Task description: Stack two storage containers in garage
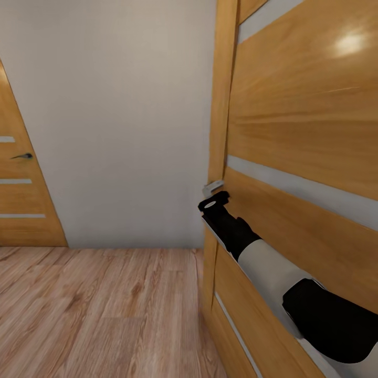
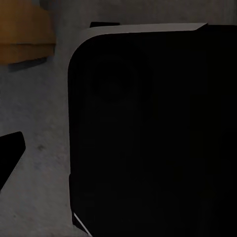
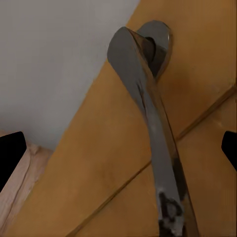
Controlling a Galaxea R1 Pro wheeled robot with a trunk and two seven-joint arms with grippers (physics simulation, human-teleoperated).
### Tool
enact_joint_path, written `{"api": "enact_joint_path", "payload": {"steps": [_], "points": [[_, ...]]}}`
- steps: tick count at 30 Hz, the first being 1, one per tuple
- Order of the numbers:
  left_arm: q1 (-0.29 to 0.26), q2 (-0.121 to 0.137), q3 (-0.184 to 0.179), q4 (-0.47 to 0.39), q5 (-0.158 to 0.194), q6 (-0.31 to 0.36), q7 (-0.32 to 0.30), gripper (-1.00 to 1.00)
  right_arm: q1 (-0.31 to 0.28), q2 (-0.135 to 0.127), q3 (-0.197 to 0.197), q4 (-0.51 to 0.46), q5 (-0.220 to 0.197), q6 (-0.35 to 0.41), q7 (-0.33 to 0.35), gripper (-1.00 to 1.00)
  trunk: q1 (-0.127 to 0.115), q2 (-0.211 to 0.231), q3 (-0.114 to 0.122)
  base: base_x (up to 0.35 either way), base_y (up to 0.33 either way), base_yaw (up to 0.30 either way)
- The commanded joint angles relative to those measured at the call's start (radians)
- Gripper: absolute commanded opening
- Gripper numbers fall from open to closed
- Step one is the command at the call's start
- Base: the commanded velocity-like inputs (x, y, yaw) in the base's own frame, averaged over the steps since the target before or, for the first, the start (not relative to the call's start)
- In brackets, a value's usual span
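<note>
Two wooden doors show in the head view: one door (image 1: 304,157) fills the right half, close to the camera, with pale horizontal strips across it, and a second door (image 1: 18,199) stands at 9 o'clock against a plain grey-white wall (image 1: 115,121). The second door carries one small dark handle (image 1: 22,156). Light wood plank floor (image 1: 100,310) covers the lower left.

One arm, the right arm (image 1: 273,268), reaches up from 5 o'clock along the near door toward its edge, where a metal lever handle (image 1: 212,185) sits on the door. The right end effector (image 3: 118,148) shows two dark fingertips, one at each side of the right wrist view, spread wide apart with one grey lever handle (image 3: 148,123) between them, touching neither.

In the left wrist view a large black rounded body hides most of the scene; one dark fingertip (image 2: 9,150) shows, so I cannot tell the left end effector's state.

No storage container is in sight
</note>
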Motion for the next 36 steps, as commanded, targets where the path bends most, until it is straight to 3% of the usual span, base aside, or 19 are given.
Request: {"api": "enact_joint_path", "payload": {"steps": [1,28,36], "points": [[0.000,0.000,0.001,0.000,0.002,-0.003,0.000,1.00,-0.001,0.000,0.002,0.001,0.011,0.009,-0.009,1.00,0.000,0.000,-0.001,0.107,0.000,0.000],[0.000,0.001,0.001,0.000,0.002,-0.003,0.000,1.00,-0.001,0.000,-0.001,0.005,0.011,0.012,-0.018,1.00,0.000,0.000,-0.001,0.031,0.000,0.000],[0.000,0.001,0.001,0.000,0.002,-0.004,-0.001,1.00,-0.002,0.000,-0.003,0.109,0.013,-0.029,-0.019,1.00,0.000,0.000,-0.001,0.000,0.000,0.000]]}}
